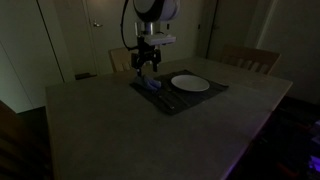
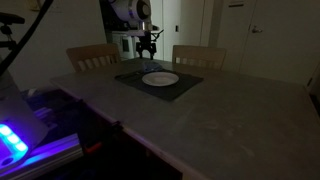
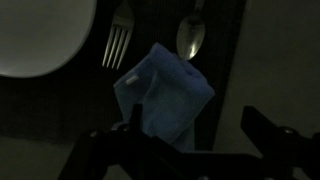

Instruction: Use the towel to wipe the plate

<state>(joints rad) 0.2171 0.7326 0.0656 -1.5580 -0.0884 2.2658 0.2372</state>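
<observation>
A folded blue towel point(image 3: 162, 95) lies on a dark placemat point(image 1: 185, 100), beside a white plate point(image 1: 190, 83). In the wrist view the plate point(image 3: 35, 35) is at the top left, with a fork point(image 3: 117, 40) and a spoon point(image 3: 191, 38) between it and the mat's edge. The towel also shows in an exterior view point(image 1: 152, 87). My gripper point(image 3: 195, 135) is open and empty, hovering above the towel with one finger over its edge. It hangs over the mat's end in both exterior views point(image 1: 147, 63) point(image 2: 148, 50).
The room is dark. The placemat point(image 2: 150, 88) and plate point(image 2: 160, 78) sit at the far side of a large grey table point(image 1: 150, 135). Wooden chairs point(image 2: 92, 56) point(image 1: 250, 58) stand behind the table. A device glowing blue point(image 2: 12, 140) sits near one table corner.
</observation>
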